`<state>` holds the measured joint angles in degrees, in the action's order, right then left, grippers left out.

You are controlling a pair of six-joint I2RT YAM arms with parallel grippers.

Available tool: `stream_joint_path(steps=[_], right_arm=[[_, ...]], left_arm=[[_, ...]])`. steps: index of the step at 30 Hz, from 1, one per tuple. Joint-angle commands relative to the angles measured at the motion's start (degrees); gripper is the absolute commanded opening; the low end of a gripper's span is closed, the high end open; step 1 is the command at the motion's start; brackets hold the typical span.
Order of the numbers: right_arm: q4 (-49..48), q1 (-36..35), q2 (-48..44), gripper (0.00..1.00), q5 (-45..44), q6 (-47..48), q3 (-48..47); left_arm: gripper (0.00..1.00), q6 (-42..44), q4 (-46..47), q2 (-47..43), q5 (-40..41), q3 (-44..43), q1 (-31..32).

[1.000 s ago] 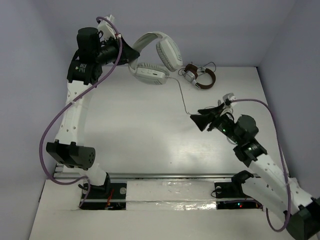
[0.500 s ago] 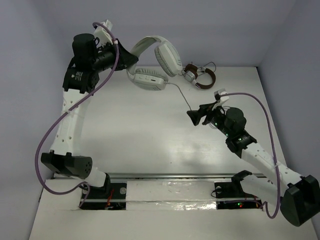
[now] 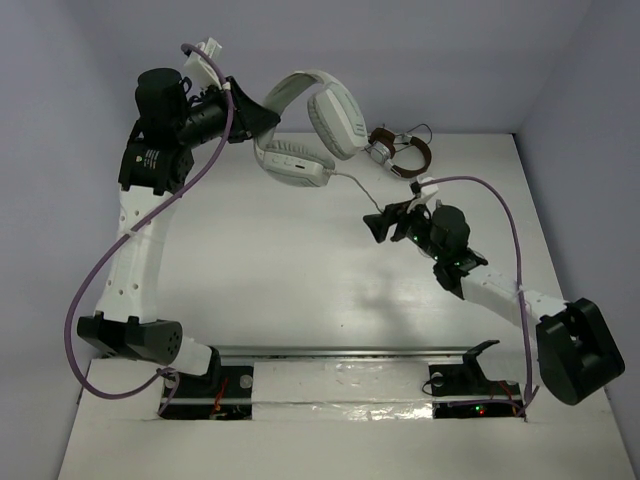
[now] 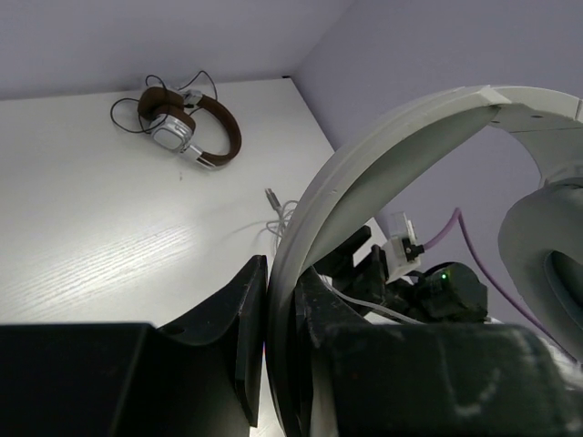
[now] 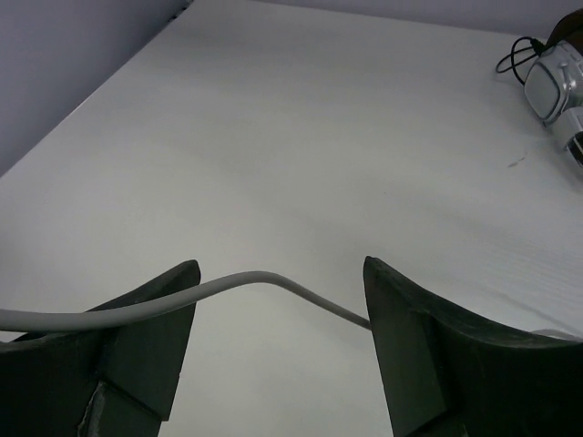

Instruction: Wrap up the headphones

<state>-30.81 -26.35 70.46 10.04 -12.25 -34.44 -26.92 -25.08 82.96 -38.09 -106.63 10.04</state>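
Observation:
The large white headphones [image 3: 300, 162] hang in the air at the back of the table. My left gripper [image 3: 262, 118] is shut on their wide headband [image 4: 364, 155], with one earcup [image 4: 547, 246] at the right of the left wrist view. Their thin light-grey cable [image 3: 352, 185] runs down to my right gripper [image 3: 378, 226]. The right gripper [image 5: 278, 266] is open above the table, and the cable [image 5: 264, 277] crosses the gap between its jaws without being pinched. The cable's plug end [image 4: 271, 202] lies on the table.
The smaller brown-and-silver headphones [image 3: 400, 152] with a dark cord lie at the back right by the wall; they also show in the left wrist view [image 4: 187, 132] and the right wrist view [image 5: 556, 86]. Walls close off the back and both sides.
My right gripper has moved left and towards the back along the cable, nearer the white headphones. My left gripper has shifted the headphones slightly towards the front and up.

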Motion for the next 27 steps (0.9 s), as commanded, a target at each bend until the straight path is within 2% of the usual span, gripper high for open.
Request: stream_joint_path(steps=[1,6,9,10,12,13,15,16,19,21,22,23,27], right_arm=[[-9.8,-0.5,1.4,0.78,-1.7,2.3,-1.5],[-11.4,-0.5,6.4,0.74,-2.0,2.8,-1.8],[-13.2,-0.5,6.4,0.66,-3.9,1.9,-0.7],[-13.4,-0.5,6.4,0.53,-3.7,1.3,-0.5],[-13.3,-0.5,6.1,0.39,-2.8,0.1,0.0],[-13.7,-0.5,5.5,0.27,-2.1,-0.8,0.3],[-14.0,-0.5,4.3,0.18,-0.3,-4.3,1.5],[-13.1,-0.5,3.4,0.1,-0.2,-5.7,1.7],[-3.8,-4.6,-1.2,0.0,-3.3,-9.0,-0.4],[13.1,-8.0,-3.4,0.0,-10.0,-10.4,-3.8],[13.1,-9.2,-3.9,0.0,-10.0,-11.1,-4.6],[20.5,-10.4,-4.7,0.0,-15.2,-11.7,-5.1],[36.0,-12.8,-10.2,0.0,-27.2,-15.2,-7.3]], left_arm=[[0.0,-4.4,5.3,-4.1,-3.7,-2.8,-0.1],[0.0,-5.2,5.2,-3.8,-4.5,-5.2,-0.1],[0.0,-6.4,5.4,-3.1,-4.7,-7.7,-0.1],[0.0,-7.3,6.0,-3.0,-4.7,-8.1,-0.1],[0.0,-8.1,7.0,-3.1,-4.2,-7.7,-0.1],[0.0,-8.3,7.6,-3.3,-3.8,-7.0,-0.1],[0.0,-10.1,10.9,-4.1,-2.7,-2.2,-0.1],[0.0,-10.9,12.7,-4.5,-2.3,0.3,-0.1],[0.0,-12.3,17.7,-6.1,2.6,10.4,-0.1],[0.0,-13.1,21.3,-7.0,8.0,17.4,-0.1],[0.0,-13.1,22.0,-7.0,10.0,18.9,-0.1],[0.0,-12.8,22.1,-7.1,14.7,20.0,-0.1],[0.0,-7.3,18.7,-6.1,25.7,20.7,-0.1]])
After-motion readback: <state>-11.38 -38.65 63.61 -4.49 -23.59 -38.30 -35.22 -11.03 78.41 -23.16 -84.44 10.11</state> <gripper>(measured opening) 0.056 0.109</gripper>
